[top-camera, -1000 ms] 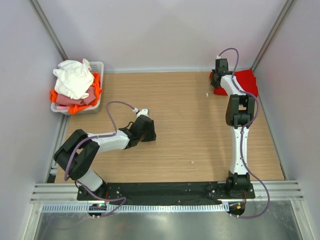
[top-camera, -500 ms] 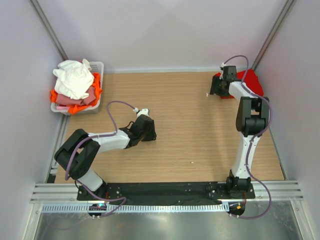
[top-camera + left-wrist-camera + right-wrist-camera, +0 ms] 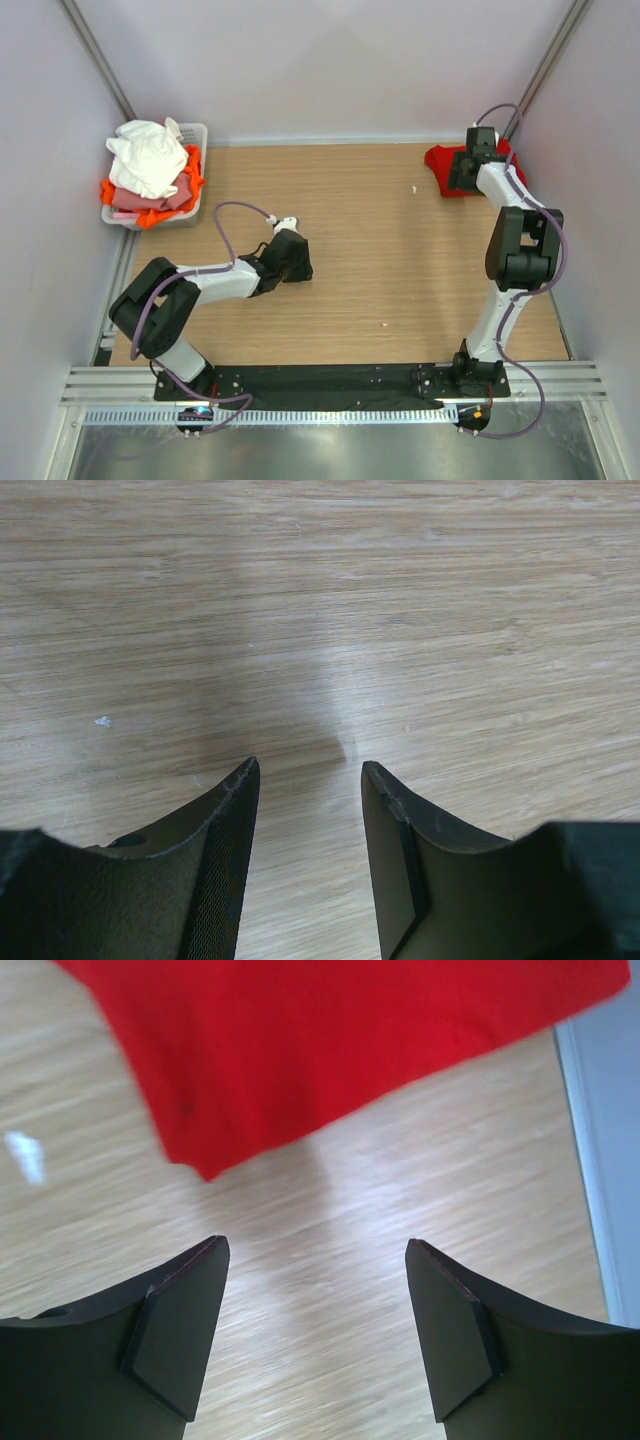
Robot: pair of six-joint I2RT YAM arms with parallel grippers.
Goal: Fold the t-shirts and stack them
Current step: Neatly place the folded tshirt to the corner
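Observation:
A bright red t-shirt (image 3: pixel 438 165) lies folded on the wooden table at the far right corner. My right gripper (image 3: pixel 458 178) hovers over its near edge. In the right wrist view the red t-shirt (image 3: pixel 330 1050) fills the top, and my right gripper (image 3: pixel 315 1250) is open over bare wood with nothing between its fingers. The white t-shirt (image 3: pixel 148 160), pink t-shirt (image 3: pixel 150 200) and orange t-shirt (image 3: pixel 190 175) are piled in the basket at the far left. My left gripper (image 3: pixel 303 262) rests low at mid-table, and the left wrist view shows this gripper (image 3: pixel 305 770) open and empty.
The white slotted basket (image 3: pixel 195 130) stands at the far left corner against the side wall. Grey walls close in the table on the left, back and right (image 3: pixel 610 1160). A small white speck (image 3: pixel 414 188) lies on the wood left of the red shirt.
My right gripper has opened, let go of the red t-shirt and swung right along the back edge. The red shirt's bare part now shows on the gripper's left instead of its right. The left arm has not moved.

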